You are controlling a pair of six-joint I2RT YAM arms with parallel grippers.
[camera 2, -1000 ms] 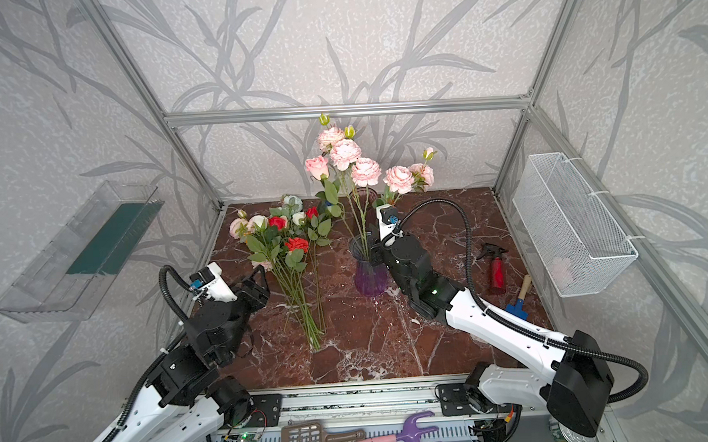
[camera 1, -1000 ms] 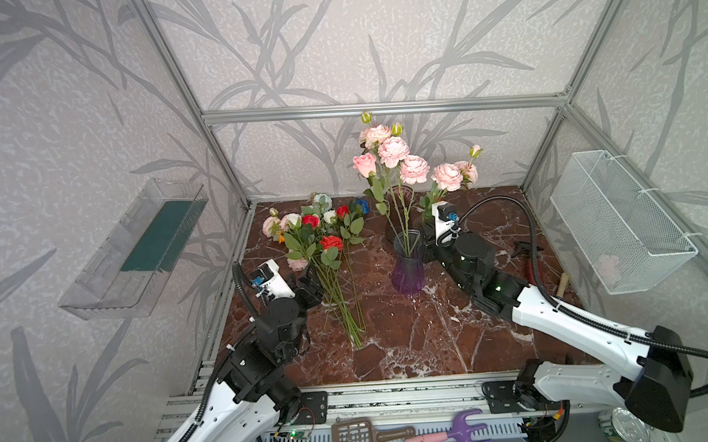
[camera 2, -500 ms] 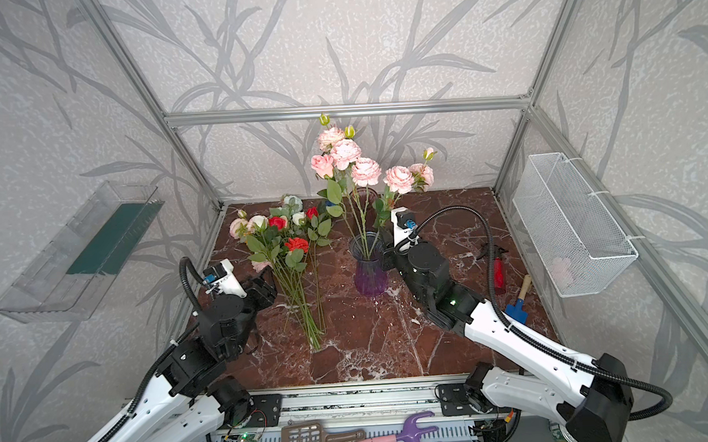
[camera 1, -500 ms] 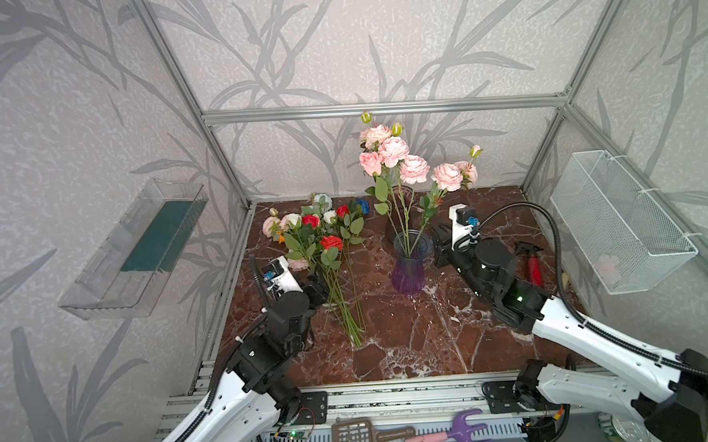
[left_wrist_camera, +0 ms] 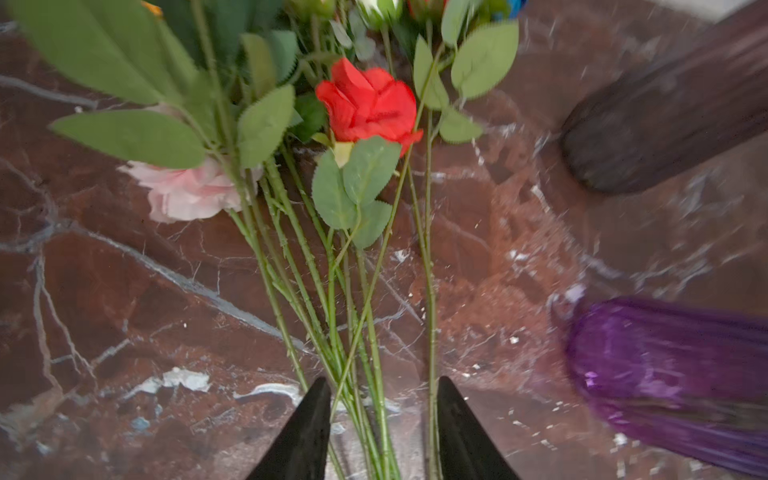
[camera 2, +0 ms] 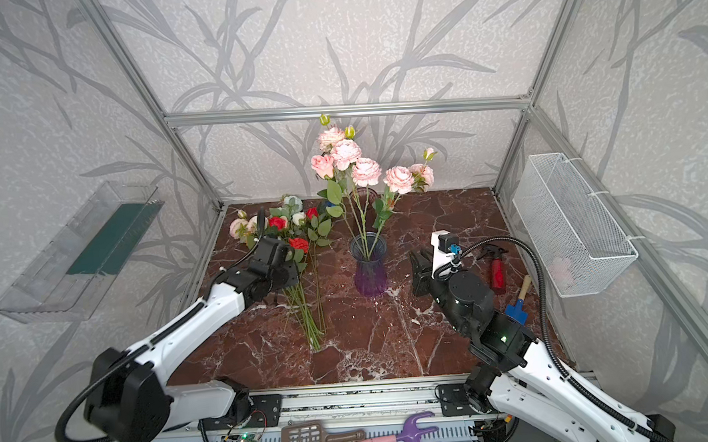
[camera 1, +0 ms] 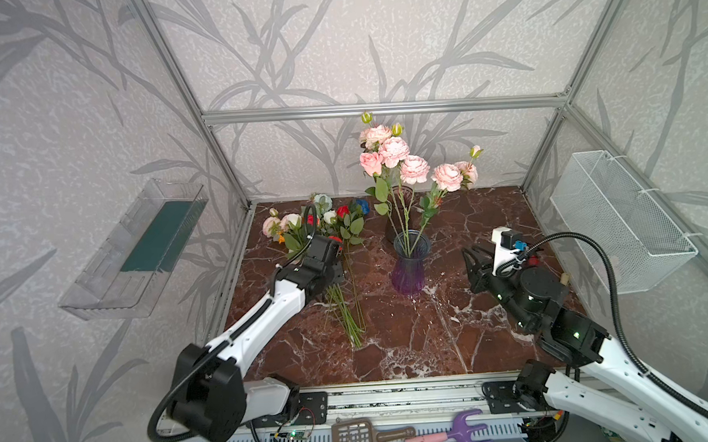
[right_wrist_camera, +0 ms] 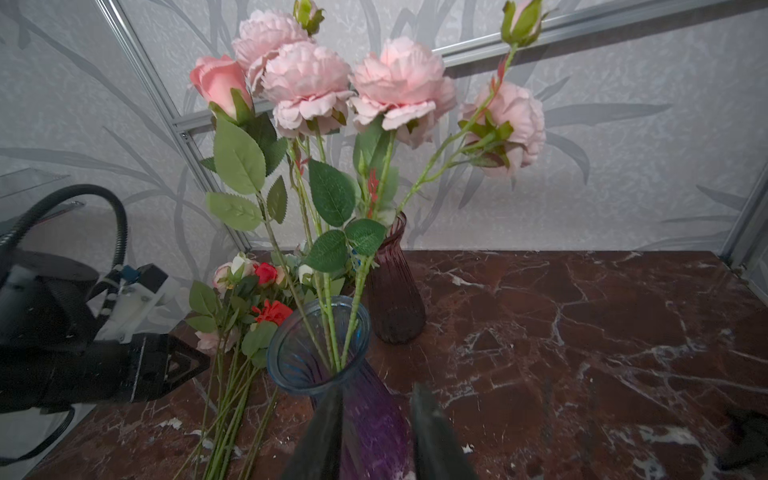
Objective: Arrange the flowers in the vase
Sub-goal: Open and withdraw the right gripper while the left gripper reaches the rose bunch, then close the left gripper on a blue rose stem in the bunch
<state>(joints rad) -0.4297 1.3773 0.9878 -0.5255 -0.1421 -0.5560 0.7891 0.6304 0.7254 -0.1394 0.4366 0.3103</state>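
The loose flowers (camera 1: pixel 354 226) lie flat in a bunch on the left of the marble table (camera 1: pixel 433 342). They have thin green stems, serrated leaves, and red, white, pink and blue heads. Their long axis runs near to far, with the cut ends near and the heads far-left. Pink peonies (camera 1: pixel 394 151) stand upright in the purple vase (camera 1: pixel 408 269) at centre. The left gripper (left_wrist_camera: pixel 380 386) is above the loose stems, jaws apart and not pinching. The right gripper (right_wrist_camera: pixel 376 395), right of the vase, is narrowly parted and empty.
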